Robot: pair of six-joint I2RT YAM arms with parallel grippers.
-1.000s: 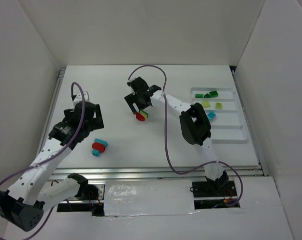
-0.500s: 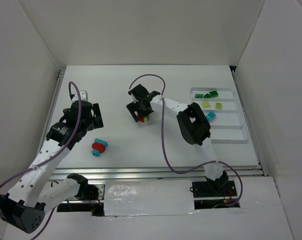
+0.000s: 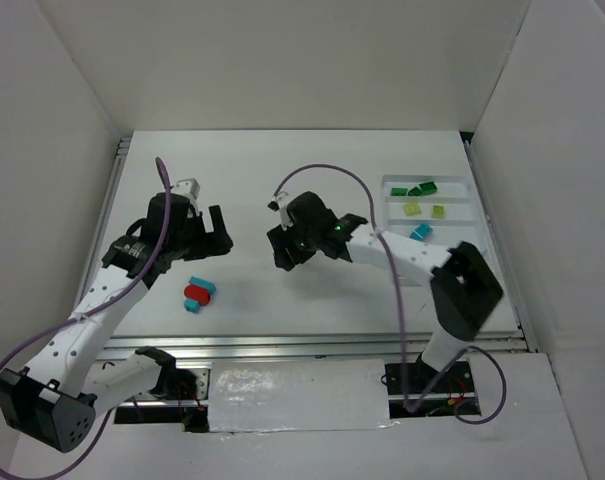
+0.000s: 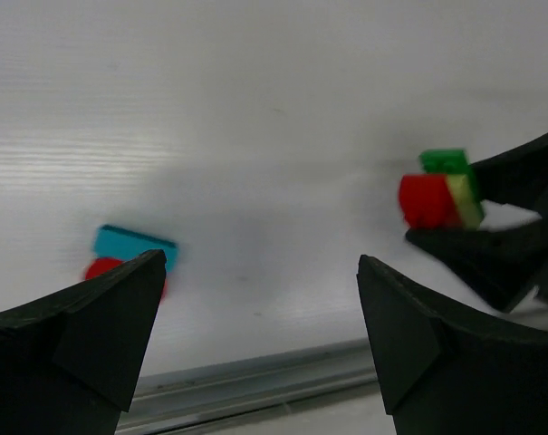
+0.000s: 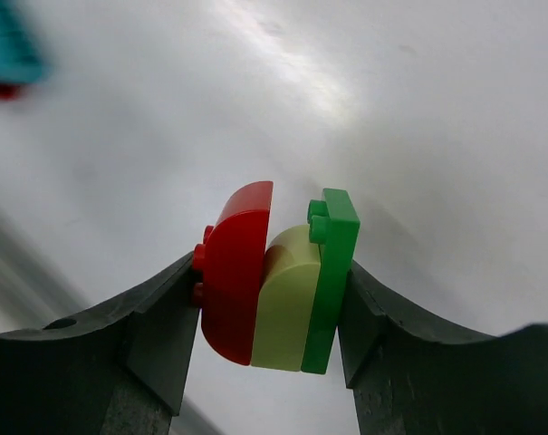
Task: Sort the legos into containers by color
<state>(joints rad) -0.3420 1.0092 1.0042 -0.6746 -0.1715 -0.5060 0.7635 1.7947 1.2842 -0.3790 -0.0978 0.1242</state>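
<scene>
**Right tool (image 5: 272,299) grabs a brick stack (image 5: 274,276)**

The right tool is squeezing a stack of red, yellow-green and green bricks near the middle of the worktop (image 3: 332,160). The left tool (image 4: 260,317) is wide open, near a red and cyan clump (image 3: 197,293). More bricks (image 3: 414,189) lie in the tray (image 3: 462,272) on the right.

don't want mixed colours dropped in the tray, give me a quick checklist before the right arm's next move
1. Stack held between right fingers: ok.
2. Stack is one colour: not ok; red, yellow-green and green bricks are joined.
3. Left fingers open, free to help split it: ok.
4. Stack clear of the table: ok.
5. Tray has a bare compartment for red: ok, the nearest one.
</scene>
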